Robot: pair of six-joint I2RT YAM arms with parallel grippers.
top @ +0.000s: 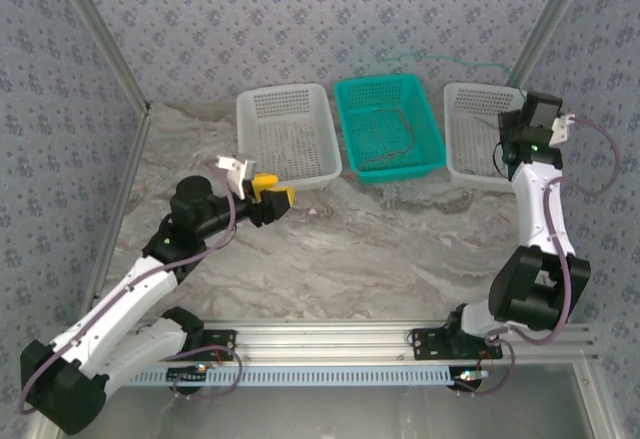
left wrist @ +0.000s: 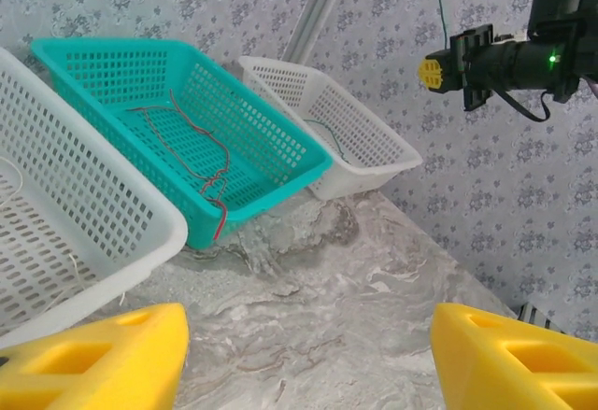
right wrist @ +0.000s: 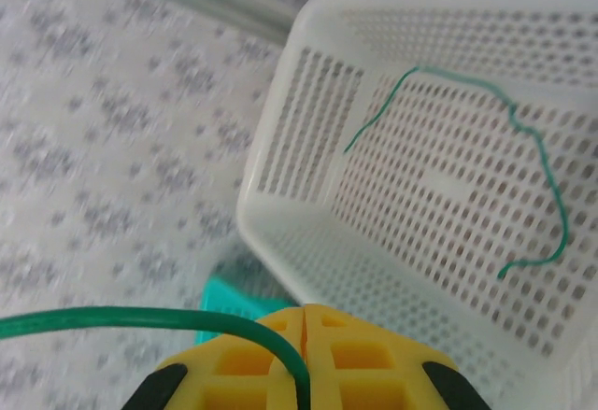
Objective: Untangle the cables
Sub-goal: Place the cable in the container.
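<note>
Honestly, lower the green cable [right wrist: 140, 318] pinched in the closed right gripper [right wrist: 304, 328] slowly into the far-right white basket [right wrist: 299, 130], clear of the red cables [left wrist: 226, 156] in the teal basket [left wrist: 291, 139], ignoring the wide-open left gripper [left wrist: 308, 354].

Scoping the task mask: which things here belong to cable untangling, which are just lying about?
Job: green cable in right claw; second green cable in right white basket; red cables in teal basket.
Lying about: purple arm cables; aluminium rail.
</note>
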